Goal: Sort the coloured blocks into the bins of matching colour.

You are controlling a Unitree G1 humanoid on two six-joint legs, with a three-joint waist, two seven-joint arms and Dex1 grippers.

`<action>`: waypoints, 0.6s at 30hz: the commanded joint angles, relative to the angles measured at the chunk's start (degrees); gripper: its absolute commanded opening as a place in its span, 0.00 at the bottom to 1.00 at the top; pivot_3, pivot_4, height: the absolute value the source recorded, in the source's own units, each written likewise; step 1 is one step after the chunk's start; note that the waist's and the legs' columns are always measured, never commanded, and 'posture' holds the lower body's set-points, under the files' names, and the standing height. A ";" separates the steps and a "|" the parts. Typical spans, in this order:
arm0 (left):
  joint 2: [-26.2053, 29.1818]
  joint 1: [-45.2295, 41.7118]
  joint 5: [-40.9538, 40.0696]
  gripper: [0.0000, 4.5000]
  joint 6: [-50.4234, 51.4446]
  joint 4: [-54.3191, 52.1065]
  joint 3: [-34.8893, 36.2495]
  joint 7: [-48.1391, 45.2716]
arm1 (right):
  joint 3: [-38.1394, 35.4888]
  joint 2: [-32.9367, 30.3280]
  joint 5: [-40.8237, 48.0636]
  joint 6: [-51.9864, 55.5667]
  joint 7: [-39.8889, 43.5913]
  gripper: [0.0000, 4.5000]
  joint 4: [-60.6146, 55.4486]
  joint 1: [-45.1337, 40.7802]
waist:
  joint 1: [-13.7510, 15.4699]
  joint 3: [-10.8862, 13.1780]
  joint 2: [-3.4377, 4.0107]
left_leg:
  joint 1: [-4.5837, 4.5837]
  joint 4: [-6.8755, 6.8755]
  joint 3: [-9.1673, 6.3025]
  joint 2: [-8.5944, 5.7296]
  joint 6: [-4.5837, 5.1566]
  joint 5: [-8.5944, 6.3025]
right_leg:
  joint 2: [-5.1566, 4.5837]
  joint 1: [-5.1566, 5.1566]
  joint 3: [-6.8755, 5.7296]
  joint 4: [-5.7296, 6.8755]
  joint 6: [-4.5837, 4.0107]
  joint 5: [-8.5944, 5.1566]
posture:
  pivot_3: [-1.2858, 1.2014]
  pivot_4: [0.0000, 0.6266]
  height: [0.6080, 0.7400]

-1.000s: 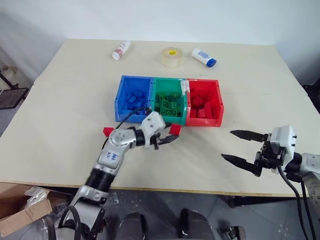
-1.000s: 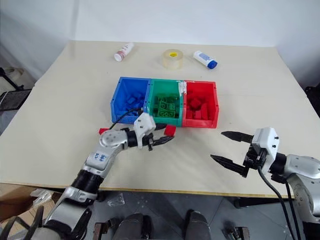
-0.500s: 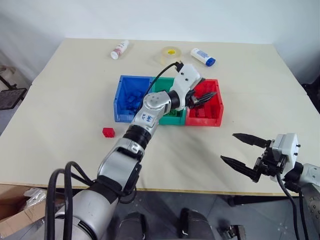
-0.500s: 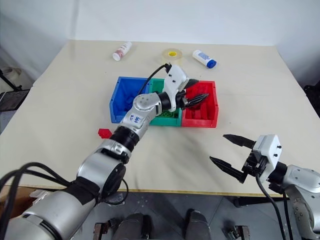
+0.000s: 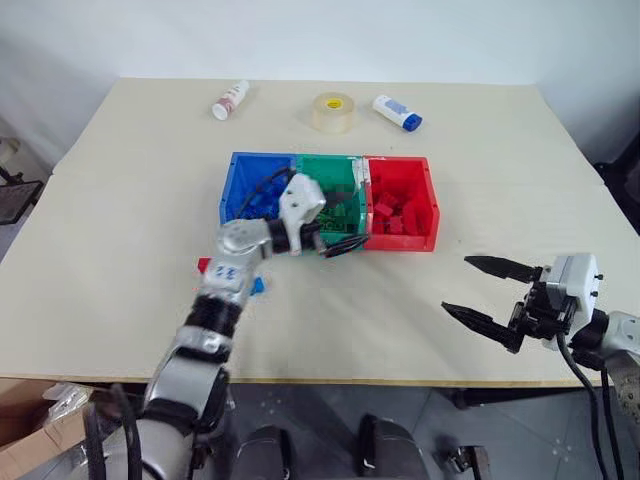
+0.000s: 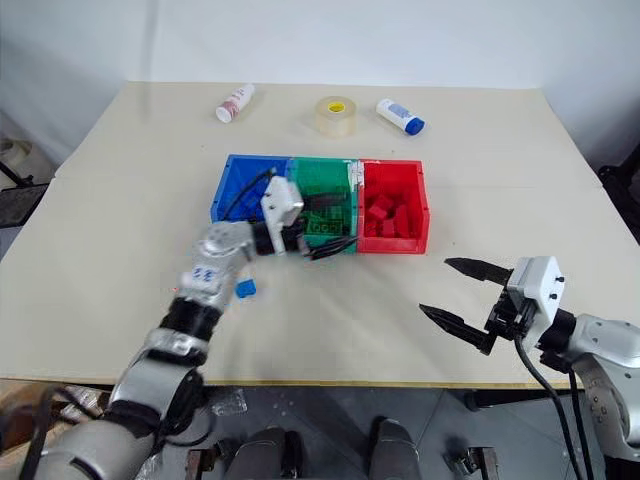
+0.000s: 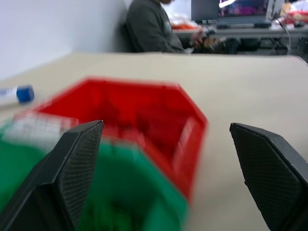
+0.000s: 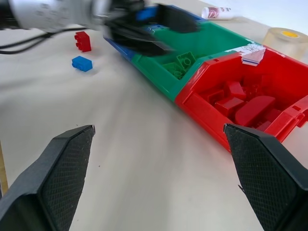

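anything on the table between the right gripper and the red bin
No. In the left eye view the stretch of table between the right gripper and the red bin is bare; the right wrist view shows the same.

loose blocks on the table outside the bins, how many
2. A red block and a blue block lie on the table in front of the blue bin, partly hidden behind the left arm in the head views; the arm may hide more.

Blue, green, red bins holding blocks, loose blue block, red block
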 commanded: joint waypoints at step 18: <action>29.95 44.99 -12.30 1.00 16.69 -30.73 28.18 -4.42 | 10.75 -1.36 -2.92 -0.71 13.24 1.00 16.35 -18.89 | 0.20 -0.01 0.05 | 0.03 -0.02 0.07 0.04 -0.03 -0.03 | -0.03 -0.12 0.05 0.17 -0.07 -0.01 | 0.52 0.24 1.00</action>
